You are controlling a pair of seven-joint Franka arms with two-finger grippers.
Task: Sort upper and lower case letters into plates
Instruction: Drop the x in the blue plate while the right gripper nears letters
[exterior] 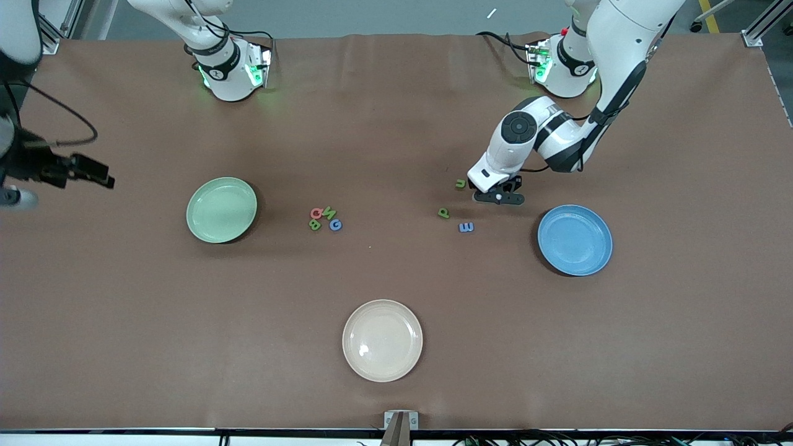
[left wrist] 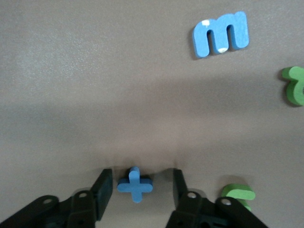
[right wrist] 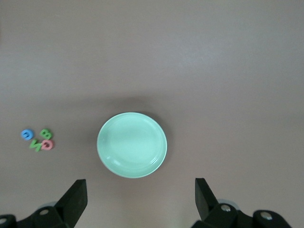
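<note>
Low on the table, left claw (left wrist: 137, 192) closing around blue t (left wrist: 135, 185), right claw (right wrist: 140, 199) released, moving.

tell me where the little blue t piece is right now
The blue t lies on the table between the left tool's closing fingers, beside the blue plate.

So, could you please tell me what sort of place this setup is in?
Probably a robotics lab bench: two fixed arms at a brown-covered table, aluminium framing at its corners, and cables along the edge. The left gripper straddles a blue letter; the right gripper moves high up beside the mint plate.
</note>
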